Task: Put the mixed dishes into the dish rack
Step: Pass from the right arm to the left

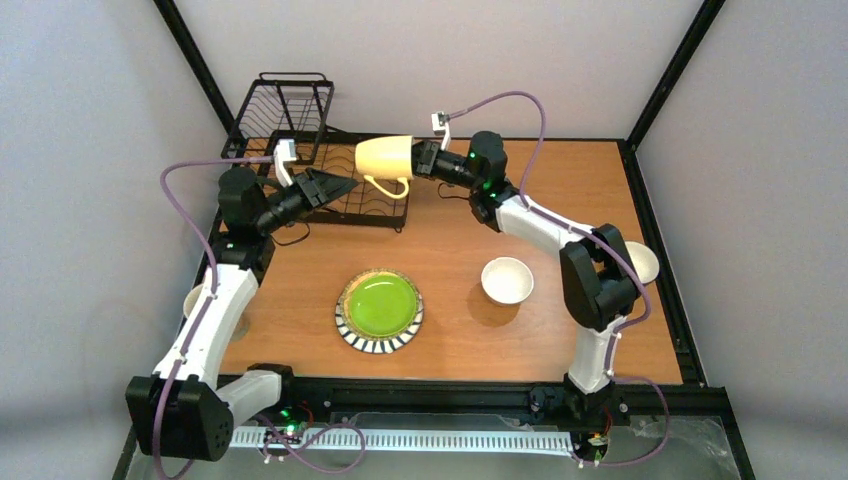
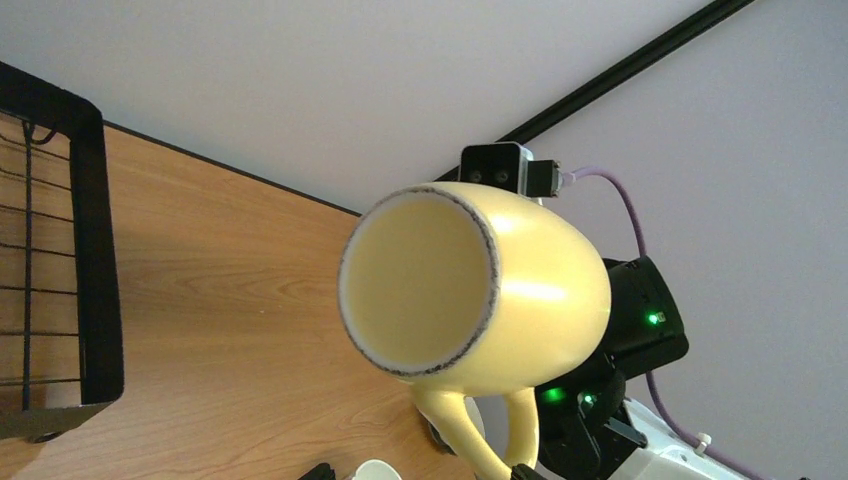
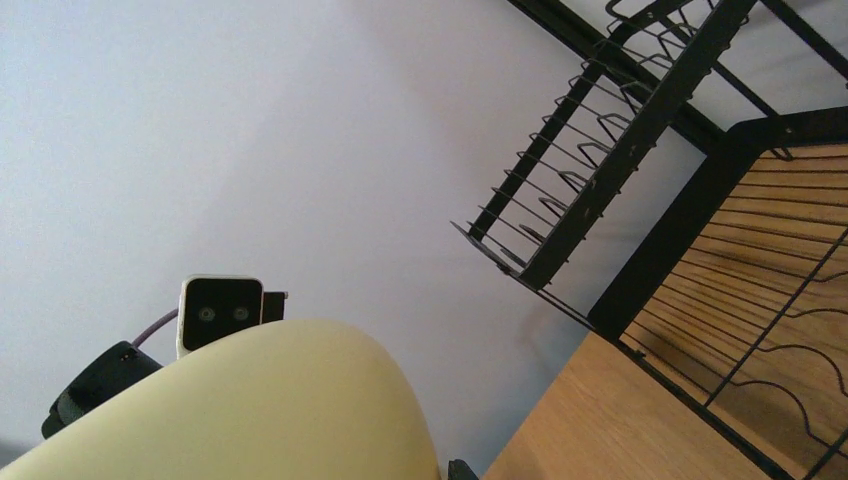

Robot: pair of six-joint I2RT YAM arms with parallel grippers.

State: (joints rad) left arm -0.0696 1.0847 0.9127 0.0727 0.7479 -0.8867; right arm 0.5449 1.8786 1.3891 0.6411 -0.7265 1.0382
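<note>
**One cream mug held on its side at the dish rack**

One cream mug point(image 1: 385, 157) is off the worktop point(image 1: 560, 200), clamped at its mouth end by the right gripper point(image 1: 422, 160), whose jaws are closed on it. The mug lies sideways in the air. Its bottom faces left toward the other arm and its handle hangs downward. From above it sits over the right end of the dish rack's point(image 1: 352, 222) flat base, close to the worktop's far edge. How high it stands above the wires I cannot tell.

The left gripper point(image 1: 345, 187) stands over the flat base, jaws spread wide with nothing between them, pointing at the mug's bottom but apart from it. In the left wrist view the mug point(image 2: 540, 290) shows its pale underside and dark-flecked foot ring, with the rack's black frame point(image 2: 95, 250) at the left edge. In the right wrist view the mug's rounded side point(image 3: 280, 410) fills the lower left, and the rack's raised tier point(image 3: 600, 170) is at upper right.

The rack occupies the far-left corner of the worktop, raised tier at its far end.

The lime-green plate point(image 1: 379, 308) with striped rim lies flat near the middle of the near edge. A white bowl point(image 1: 507, 279) stands upright to its right, well apart. A second bowl point(image 1: 645, 262) sits at the right edge, partly hidden behind the right arm. A pale dish point(image 1: 192, 300) shows at the left edge, mostly hidden by the left arm.
</note>
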